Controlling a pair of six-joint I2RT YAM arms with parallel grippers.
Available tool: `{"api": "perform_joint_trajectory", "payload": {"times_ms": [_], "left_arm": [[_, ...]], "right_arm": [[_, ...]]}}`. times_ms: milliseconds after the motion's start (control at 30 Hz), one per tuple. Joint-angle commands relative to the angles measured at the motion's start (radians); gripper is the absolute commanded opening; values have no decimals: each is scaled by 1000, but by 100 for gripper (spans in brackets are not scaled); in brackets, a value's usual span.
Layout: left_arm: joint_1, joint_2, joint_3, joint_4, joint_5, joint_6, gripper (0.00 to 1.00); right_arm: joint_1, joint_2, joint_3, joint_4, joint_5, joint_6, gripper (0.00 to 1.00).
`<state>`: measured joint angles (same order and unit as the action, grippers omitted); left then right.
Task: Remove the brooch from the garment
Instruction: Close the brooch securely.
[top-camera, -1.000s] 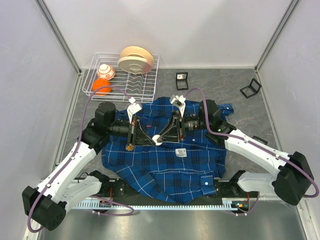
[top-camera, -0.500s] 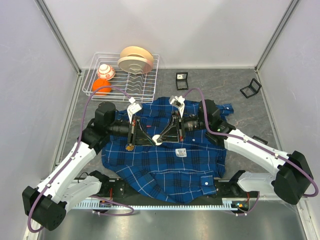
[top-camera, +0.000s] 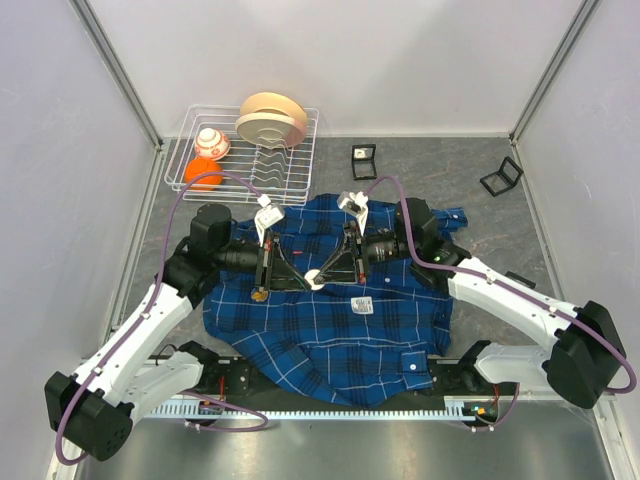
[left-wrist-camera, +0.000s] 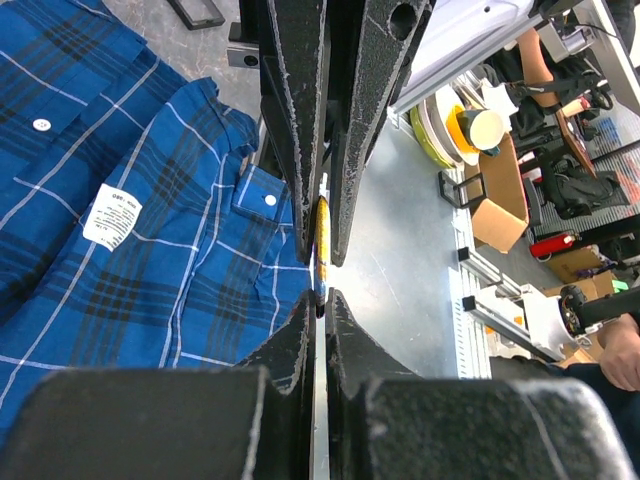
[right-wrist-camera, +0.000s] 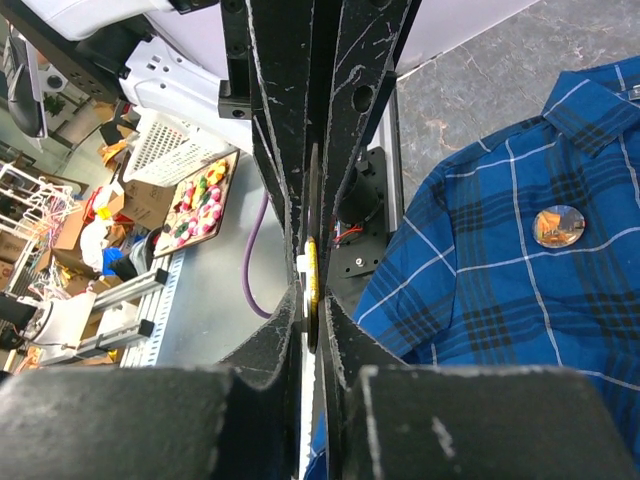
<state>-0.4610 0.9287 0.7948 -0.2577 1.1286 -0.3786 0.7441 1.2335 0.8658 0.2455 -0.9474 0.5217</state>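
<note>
Right jaws are narrowing since a second ago, arms barely shifting! Left gripper (left-wrist-camera: 317, 305) is clamping the thin yellow-rimmed round brooch (left-wrist-camera: 320, 240) at its fingertips, above the dark-blue plaid cloth shirt (left-wrist-camera: 150, 200). Right gripper (right-wrist-camera: 313, 305) is pinching it tip-to-tip. Probably the pull-free step, needing a steady lift. Counting one shirt and two pins: a round orange-faced badge (right-wrist-camera: 558, 225) is lying beside the left gripper.

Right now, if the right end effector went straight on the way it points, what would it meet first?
The left end effector: it faces the right end effector tip to tip, with only a thin disc between them. Depth is unclear.
</note>
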Motion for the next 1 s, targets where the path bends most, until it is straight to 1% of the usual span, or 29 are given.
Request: {"api": "perform_joint_trajectory", "payload": {"times_ms": [0,100,233,367,500,733,833,967], "left_arm": [[2,-14,14,48,51,-45,2],[2,-16,9,46,51,-49,2],[2,-24,1,48,43,-55,2],[2,-36,-6,52,37,-63,2],[2,-47,-26,64,25,-77,2],[2,-54,-57,113,-1,-120,2],[2,-56,-68,127,-24,-134,2],[2,-60,-78,141,-44,-148,2]], "right_arm": [[5,18,22,-55,44,-49,11],[6,12,12,-40,99,-17,8],[9,1,-19,41,170,64,3],[9,-17,-53,107,235,133,0],[9,-35,-97,175,291,211,0],[9,-68,-201,383,358,379,0],[12,-65,-229,458,351,409,1],[18,-74,-244,485,374,442,1]]}}
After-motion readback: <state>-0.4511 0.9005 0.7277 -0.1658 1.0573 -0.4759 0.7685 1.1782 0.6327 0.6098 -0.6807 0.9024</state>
